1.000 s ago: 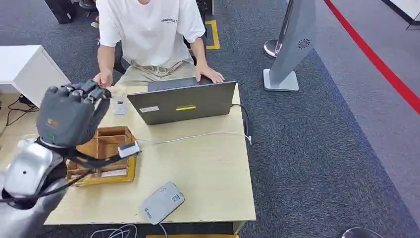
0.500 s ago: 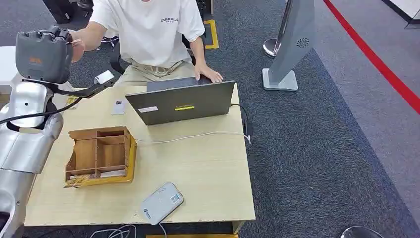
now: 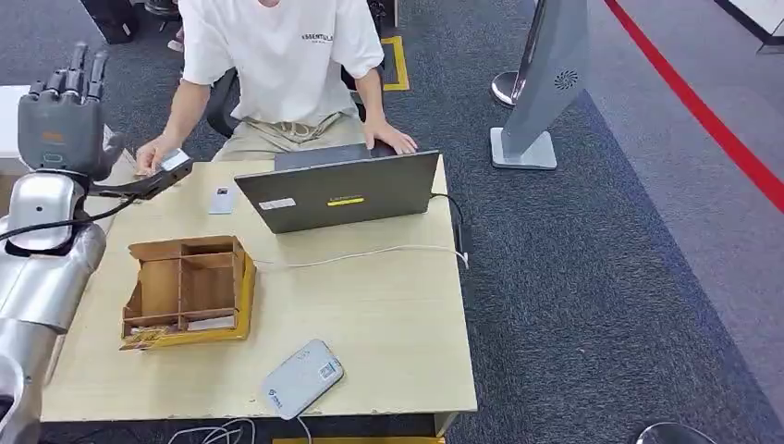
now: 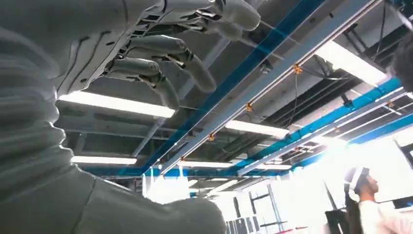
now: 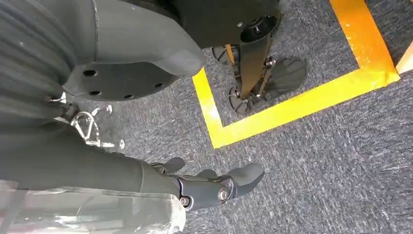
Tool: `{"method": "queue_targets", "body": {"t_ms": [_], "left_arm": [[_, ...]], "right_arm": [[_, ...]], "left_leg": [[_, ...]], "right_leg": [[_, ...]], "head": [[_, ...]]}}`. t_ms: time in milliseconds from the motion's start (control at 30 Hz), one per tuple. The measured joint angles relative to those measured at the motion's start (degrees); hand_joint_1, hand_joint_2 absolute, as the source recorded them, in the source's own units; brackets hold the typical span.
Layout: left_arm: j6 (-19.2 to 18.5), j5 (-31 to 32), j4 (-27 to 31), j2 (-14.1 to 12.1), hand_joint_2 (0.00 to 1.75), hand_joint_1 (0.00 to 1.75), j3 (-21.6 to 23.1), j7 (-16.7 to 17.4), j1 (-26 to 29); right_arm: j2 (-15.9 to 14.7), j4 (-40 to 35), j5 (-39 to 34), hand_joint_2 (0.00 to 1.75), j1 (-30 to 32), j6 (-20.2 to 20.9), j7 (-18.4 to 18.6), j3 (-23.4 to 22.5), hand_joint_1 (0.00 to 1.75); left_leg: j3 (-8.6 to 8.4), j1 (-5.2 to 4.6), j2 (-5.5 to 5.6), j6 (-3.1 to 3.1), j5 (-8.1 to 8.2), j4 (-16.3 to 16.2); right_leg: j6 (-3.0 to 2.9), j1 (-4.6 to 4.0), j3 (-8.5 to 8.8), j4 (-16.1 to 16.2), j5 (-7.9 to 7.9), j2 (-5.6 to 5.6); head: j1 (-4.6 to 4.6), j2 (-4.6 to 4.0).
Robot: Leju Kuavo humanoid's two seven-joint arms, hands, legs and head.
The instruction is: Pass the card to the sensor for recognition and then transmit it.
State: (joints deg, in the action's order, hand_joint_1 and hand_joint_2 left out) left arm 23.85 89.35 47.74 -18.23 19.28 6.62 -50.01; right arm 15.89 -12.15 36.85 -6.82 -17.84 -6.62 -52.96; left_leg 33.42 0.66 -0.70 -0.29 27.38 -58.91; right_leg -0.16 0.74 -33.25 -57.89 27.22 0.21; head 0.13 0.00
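1. table (image 3: 388,305): all the task's things are carried on it; a person (image 3: 277,55) is seated at its far side, with one hand (image 3: 151,157) resting at the far left corner.
2. laptop (image 3: 337,190): it is stood open between the person and the near edge, and a white cable (image 3: 370,252) is trailed across the top, so a low sweep could be snagged.
3. left hand (image 3: 60,120): it is raised beyond the table's left corner, released, fingers (image 4: 160,48) spread, nothing held. if it were dropped carelessly, the person's hand just beside it could be struck.
4. right hand (image 5: 214,187): it is hung over the carpet, slack, nothing grasped.
5. wooden box (image 3: 185,291): it is set between the left arm and the sensor (image 3: 300,377) at the near edge.
6. card: it cannot be picked out for certain; a small flat item (image 3: 220,199) lies left of the laptop, and a wrong guess could spoil the handover.
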Motion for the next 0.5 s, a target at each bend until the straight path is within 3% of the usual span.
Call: {"method": "queue_targets", "body": {"t_ms": [500], "left_arm": [[0.0, 0.3, -1.0, -0.1, 1.75, 0.0, -1.1, 0.2, 0.2]], "right_arm": [[0.1, 0.0, 0.1, 1.75, 0.0, 0.0, 0.0, 0.2, 0.0]], "left_leg": [[0.01, 0.0, 0.0, 0.0, 0.0, 0.0]], "right_leg": [[0.0, 0.0, -0.02, 0.0, 0.0, 0.0]], "head": [[0.02, 0.0]]}}
